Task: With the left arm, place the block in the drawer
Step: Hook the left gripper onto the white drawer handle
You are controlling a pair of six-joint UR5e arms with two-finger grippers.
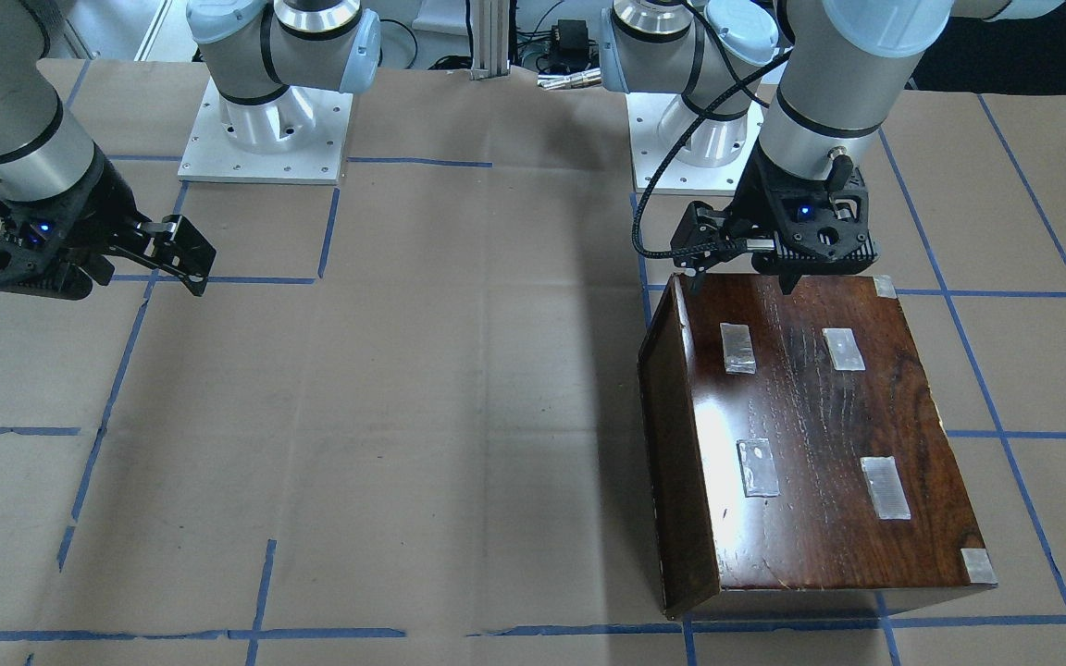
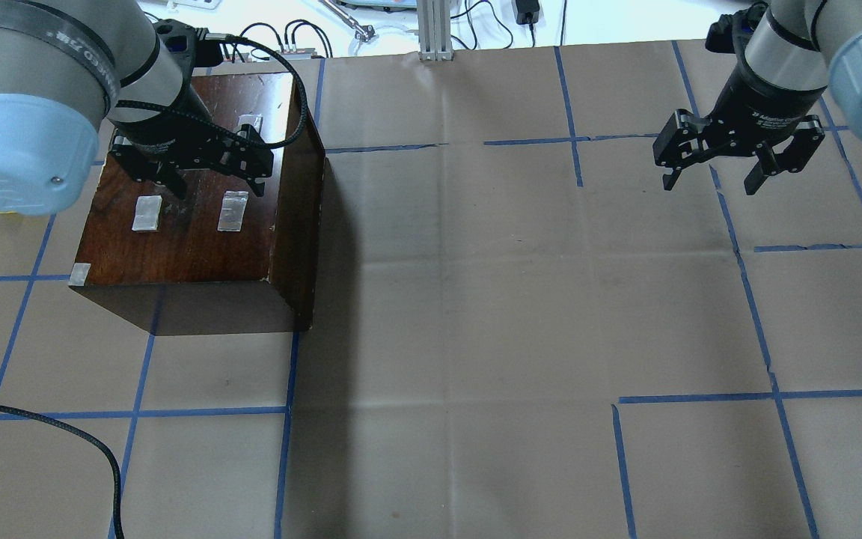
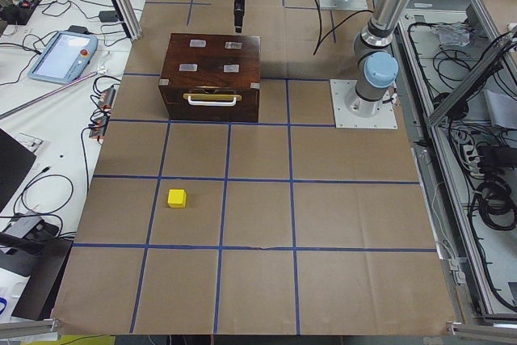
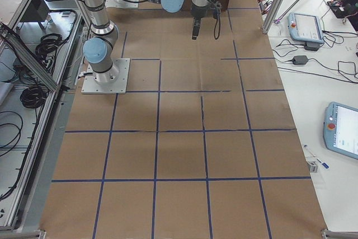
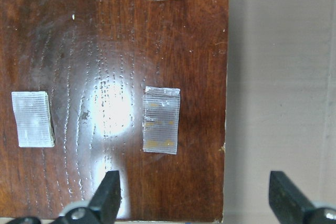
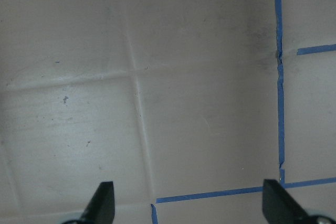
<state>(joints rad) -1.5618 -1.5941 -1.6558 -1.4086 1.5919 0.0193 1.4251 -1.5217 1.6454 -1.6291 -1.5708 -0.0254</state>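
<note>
Block [image 3: 177, 198] was seen lying on the papered table [image 3: 258, 224], well apart from the dark box [image 3: 212, 70], at the box's 6 o'clock in the left-side view. Left gripper [image 2: 218, 187] was held over the box top, fingers spread. Right gripper [image 2: 710, 185] was held at 2 o'clock of the overhead view, over the table, fingers also spread.

Box [image 2: 199, 239] at the worktop's [image 2: 476, 299] ten o'clock, left end effector [image 2: 218, 189] over it; block [image 3: 176, 198] well off at the box's nine o'clock.
</note>
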